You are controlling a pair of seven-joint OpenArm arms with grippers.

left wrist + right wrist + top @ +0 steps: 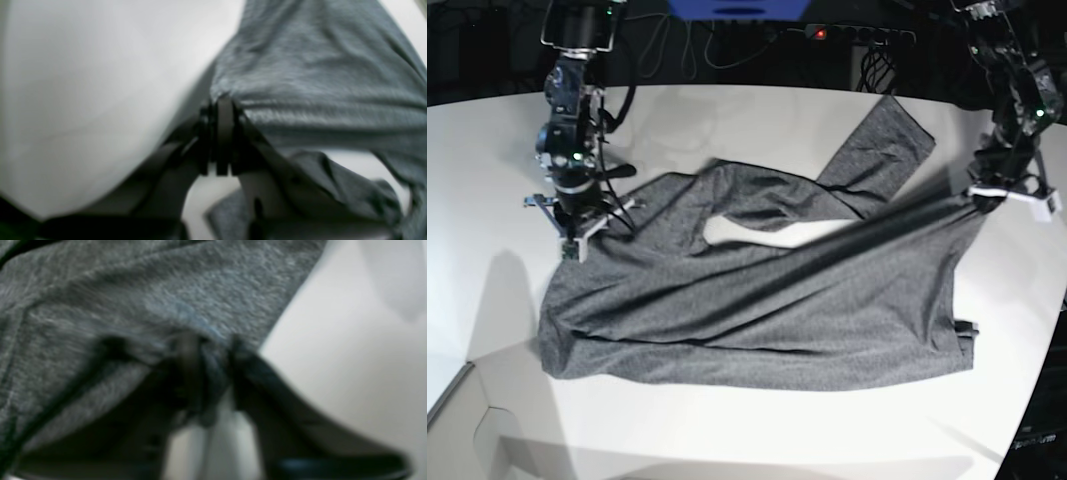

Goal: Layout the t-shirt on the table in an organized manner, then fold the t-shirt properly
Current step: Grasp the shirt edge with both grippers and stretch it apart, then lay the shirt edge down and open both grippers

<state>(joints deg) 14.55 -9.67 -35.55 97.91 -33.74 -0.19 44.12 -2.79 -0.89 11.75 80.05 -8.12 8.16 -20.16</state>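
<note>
Pinching the t-shirt (757,300), the left gripper's jaws were clamped on cloth, the right gripper's still closing on it; you held soft, limp knit sagging onto the desk (727,430)—grip hem corners.

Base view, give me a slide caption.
The left hand holds the t-shirt stretched over the table as the right hand closes on it.

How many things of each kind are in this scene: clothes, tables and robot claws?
Clothes: 1, the grey t-shirt
Tables: 1, the white table
Robot claws: 2, the left gripper and the right gripper, the left pinching an edge of the shirt, the right still closing on it
Total: 4
</note>
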